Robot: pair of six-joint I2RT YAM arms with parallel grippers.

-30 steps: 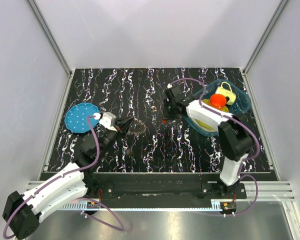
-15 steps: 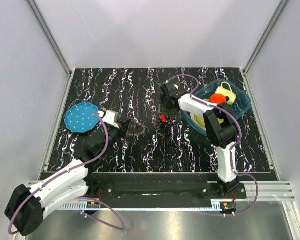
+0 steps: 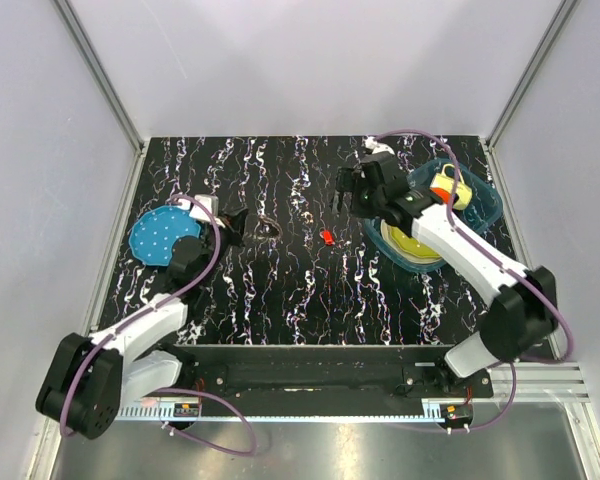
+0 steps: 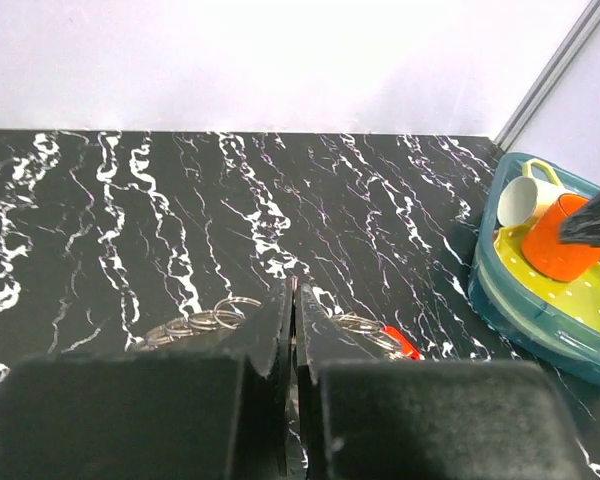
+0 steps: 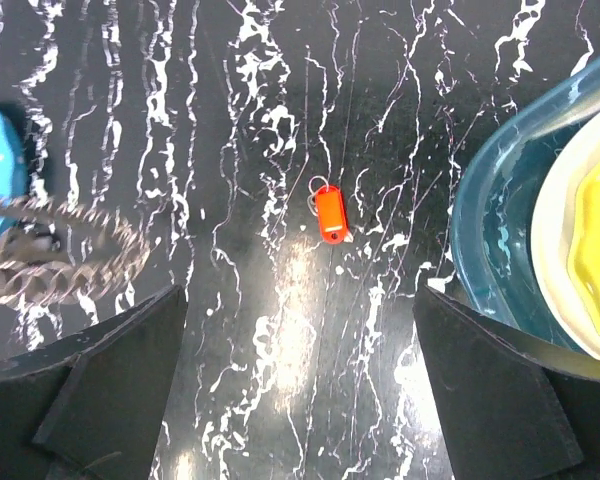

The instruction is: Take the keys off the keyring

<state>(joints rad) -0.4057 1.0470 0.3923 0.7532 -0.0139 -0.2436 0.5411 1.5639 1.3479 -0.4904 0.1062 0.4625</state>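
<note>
We find left jaws clamped on the thin dark metal keyring [image 3: 266, 228], anchoring its grey keys [image 5: 70, 262]; right jaws gape empty above the detached small red tag [image 5: 330, 216].

Bright, even light from overhead; a soft glare patch on the glossy table [image 5: 292, 285]; the keys [image 5: 75, 255] look smeared and blurred.

You've got a glossy tabletop [image 5: 280, 330] — black marble-look, throwing glare. Keys [image 5: 70, 262] read as dull grey metal. Red tag [image 5: 331, 217] is smooth, shiny plastic. Teal tub [image 5: 485, 215] is translucent plastic — left gripper [image 4: 292, 300] is matt black.
</note>
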